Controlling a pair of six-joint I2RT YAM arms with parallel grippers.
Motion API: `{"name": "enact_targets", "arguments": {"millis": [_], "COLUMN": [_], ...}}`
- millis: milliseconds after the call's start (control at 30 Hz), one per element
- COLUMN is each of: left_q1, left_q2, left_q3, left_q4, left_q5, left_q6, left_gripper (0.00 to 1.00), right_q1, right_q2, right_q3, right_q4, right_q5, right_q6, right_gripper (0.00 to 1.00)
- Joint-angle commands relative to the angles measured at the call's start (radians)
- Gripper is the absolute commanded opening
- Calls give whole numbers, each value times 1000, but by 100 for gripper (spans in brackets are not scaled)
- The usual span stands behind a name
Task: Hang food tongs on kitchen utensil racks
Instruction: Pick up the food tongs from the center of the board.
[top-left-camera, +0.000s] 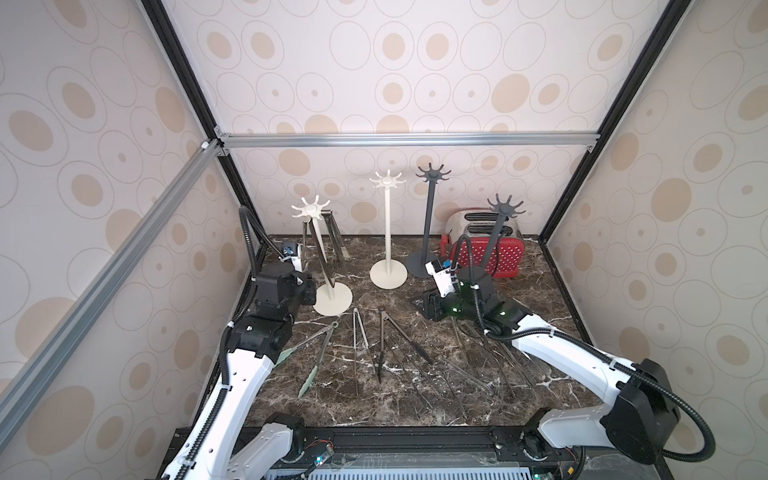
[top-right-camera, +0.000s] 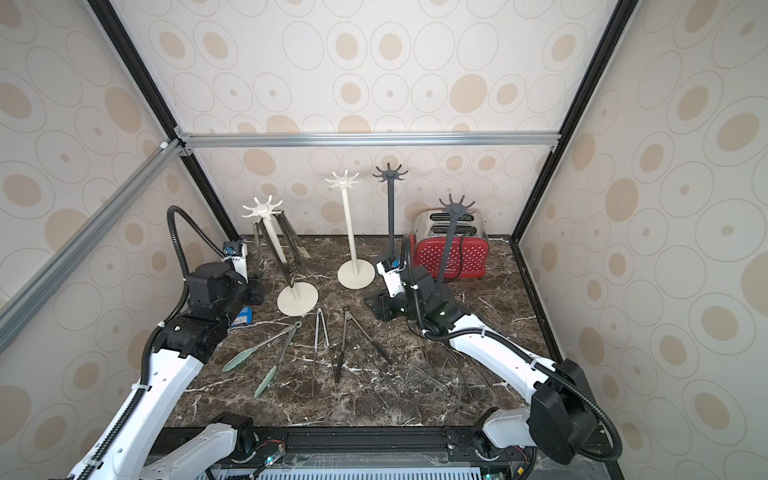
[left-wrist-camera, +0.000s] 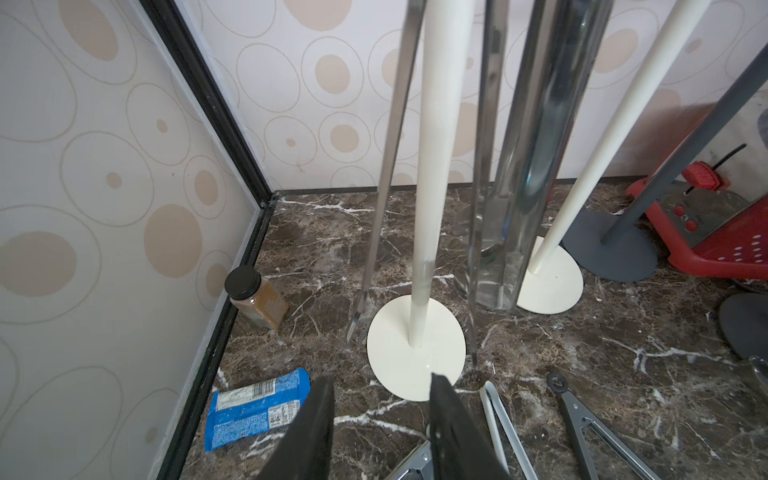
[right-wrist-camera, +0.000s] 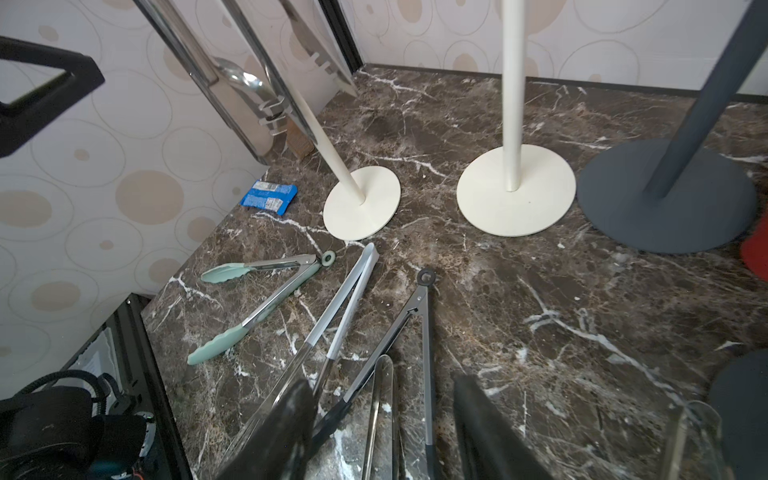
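**At the leftmost rack: tongs hung, both grippers parted**

Shiny steel tongs (left-wrist-camera: 540, 124) hang from the crown of the leftmost cream rack (top-left-camera: 310, 208). Beside it, the left gripper (left-wrist-camera: 380, 379) is held high above the table with its jaws apart and nothing between them. The right gripper (right-wrist-camera: 382, 382), likewise parted and gripping nothing, hovers over further tongs, among them a green-tipped pair (right-wrist-camera: 274, 300), lying on the marble table (top-left-camera: 540, 299).
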Motion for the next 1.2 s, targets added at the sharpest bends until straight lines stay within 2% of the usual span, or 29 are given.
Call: {"name": "enact_targets", "arguments": {"millis": [0, 333, 633, 900, 1167], "left_q1": [5, 4, 4, 4, 4], "left_q2": [-37, -84, -151, -158, -165], "left_q3": [40, 11, 6, 2, -19], "left_q4": [-112, -283, -341, -327, -310], "left_q5": [-37, -36, -38, 20, 33], "left_q6": [-69, -217, -256, -247, -236], "left_gripper": [38, 45, 49, 49, 49], "right_q1": [66, 244, 308, 309, 310], "right_q2": [65, 407, 689, 811, 861], "right_q3": [79, 368, 648, 736, 764], "right_q4": [-90, -272, -480, -559, -590], "right_q5": [70, 99, 175, 234, 257], "right_q6": [-12, 91, 169, 210, 219], "right_gripper": [55, 44, 40, 40, 39]}}
